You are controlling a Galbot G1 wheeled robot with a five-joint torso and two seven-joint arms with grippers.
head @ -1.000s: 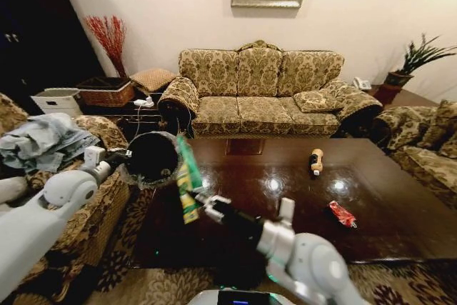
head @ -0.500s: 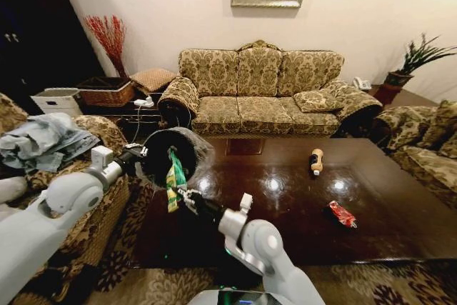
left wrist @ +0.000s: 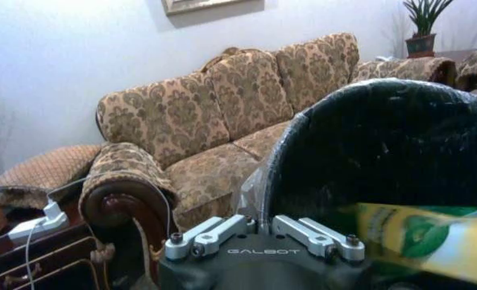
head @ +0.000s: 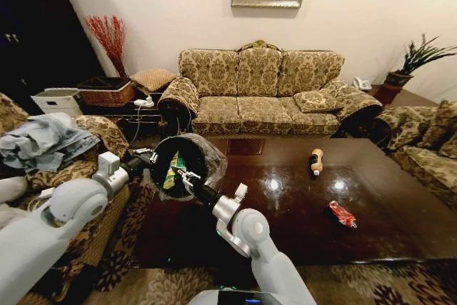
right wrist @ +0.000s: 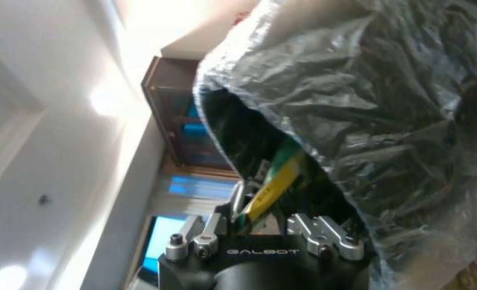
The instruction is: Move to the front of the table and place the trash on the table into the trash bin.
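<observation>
Left gripper (head: 146,159) clamps the rim of the tilted round black plastic-lined trash bin (head: 187,163); right gripper (head: 178,173), at its mouth, releases the green-yellow tube-like wrapper (head: 172,170). Beyond it, a brown-orange bottle (head: 315,161) and red wrapper (head: 342,213) lie on the glossy dark wooden table (head: 300,205).

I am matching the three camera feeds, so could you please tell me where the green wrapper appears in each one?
Head view: green wrapper inside the tilted trash bin, at the right end effector.
Left wrist view: wrapper crosses the bin's mouth.
Right wrist view: wrapper enters the bin.
Shared landmark: the bin's crinkly liner.

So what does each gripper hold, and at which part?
The left gripper holds the bin at its rim. The right gripper is releasing the green wrapper inside the bin.
</observation>
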